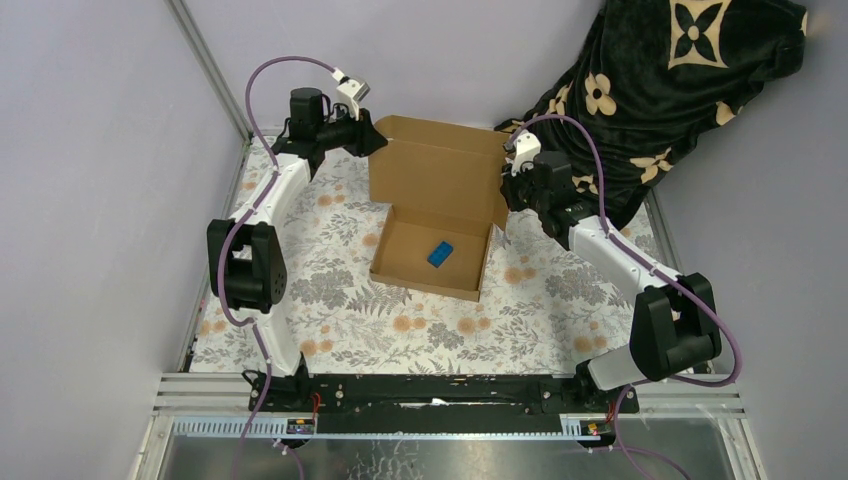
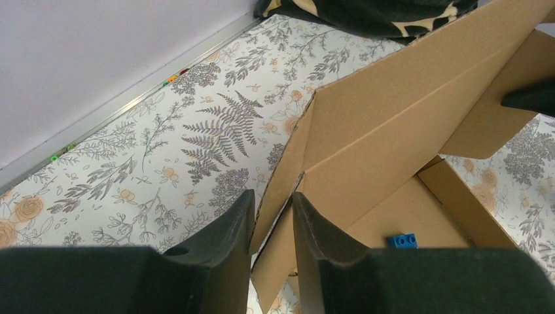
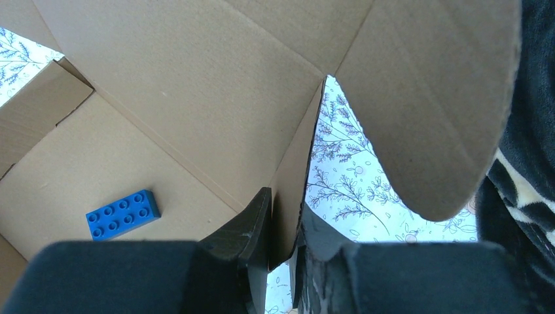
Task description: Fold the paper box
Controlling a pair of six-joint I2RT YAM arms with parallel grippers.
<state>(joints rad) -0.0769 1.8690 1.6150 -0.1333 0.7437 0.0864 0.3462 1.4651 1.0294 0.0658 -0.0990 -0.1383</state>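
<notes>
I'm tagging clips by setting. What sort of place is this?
Probably a robot-lab work cell, not a home: plain walls surround a floral tablecloth, a left arm and right arm are bolted to a black base rail, and a paper box sits between them.

The table is spread with a pale cloth printed with grey ferns and orange blossoms. The paper box sits on this cloth, its shallow tray flat on the print. Beyond the box to the right, a dark blanket with cream flowers spills onto the table's corner. On the near side of the box, a black rail runs along the edge.
</notes>
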